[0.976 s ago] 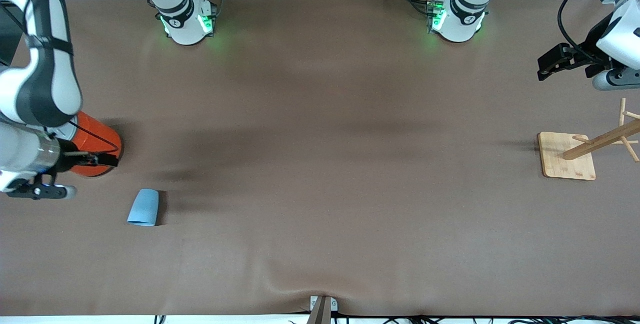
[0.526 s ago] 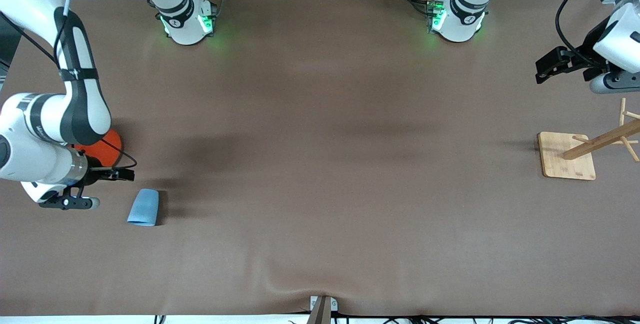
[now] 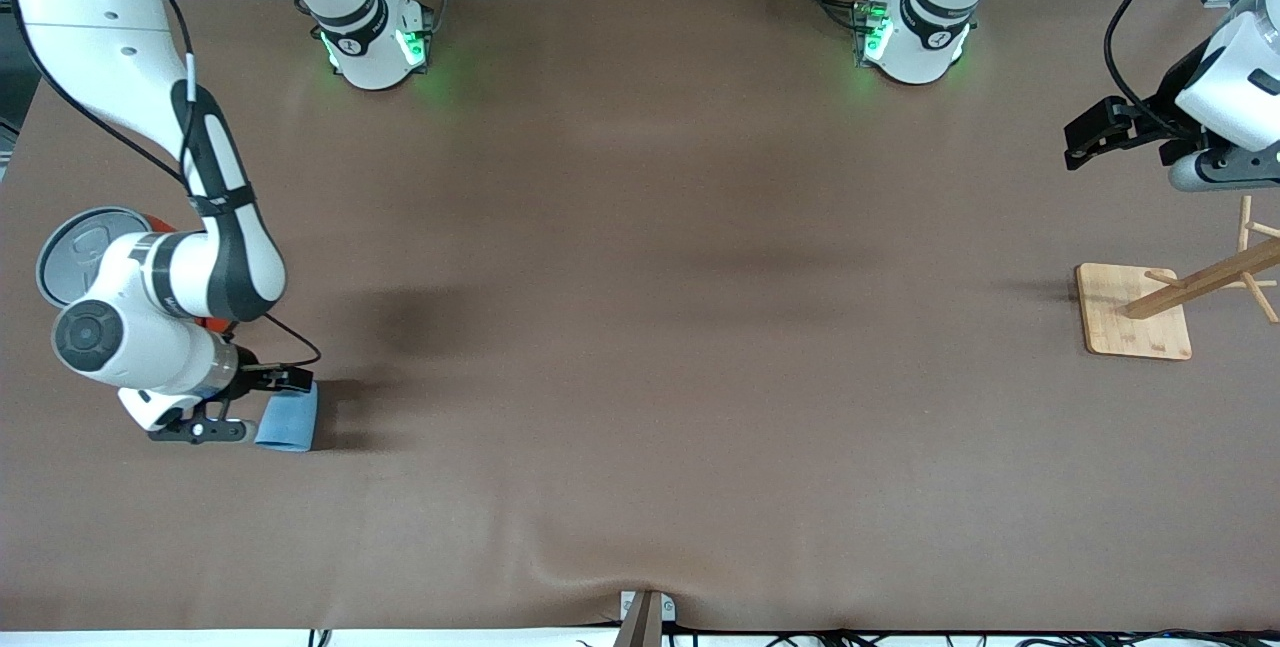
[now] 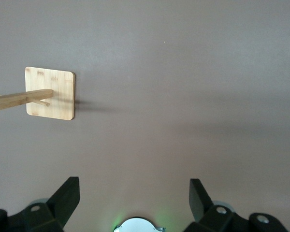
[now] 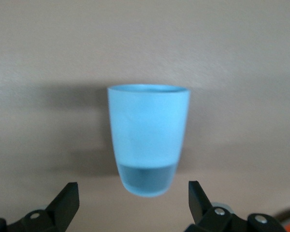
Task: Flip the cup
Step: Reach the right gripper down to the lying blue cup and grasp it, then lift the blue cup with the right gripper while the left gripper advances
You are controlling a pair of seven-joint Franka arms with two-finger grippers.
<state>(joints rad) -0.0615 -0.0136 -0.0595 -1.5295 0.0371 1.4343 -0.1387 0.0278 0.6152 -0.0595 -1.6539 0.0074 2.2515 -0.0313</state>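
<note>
The light-blue cup (image 3: 290,427) lies on its side on the brown table near the right arm's end, its wider rim toward the front camera. My right gripper (image 3: 290,383) is low over the cup's narrow base end and open. In the right wrist view the cup (image 5: 149,137) lies just ahead of my right gripper (image 5: 133,184), whose jaws are spread wider than the cup and not touching it. My left gripper (image 3: 1092,132) waits open and empty in the air at the left arm's end; it also shows in the left wrist view (image 4: 134,180).
An orange can with a grey lid (image 3: 72,253) stands beside the right arm, mostly hidden by it and farther from the front camera than the cup. A wooden rack on a square base (image 3: 1135,317) stands at the left arm's end and shows in the left wrist view (image 4: 50,93).
My right arm has swung away from the orange can and brought its gripper down to the cup's base end. The cup has not moved. My left gripper has shifted slightly.
</note>
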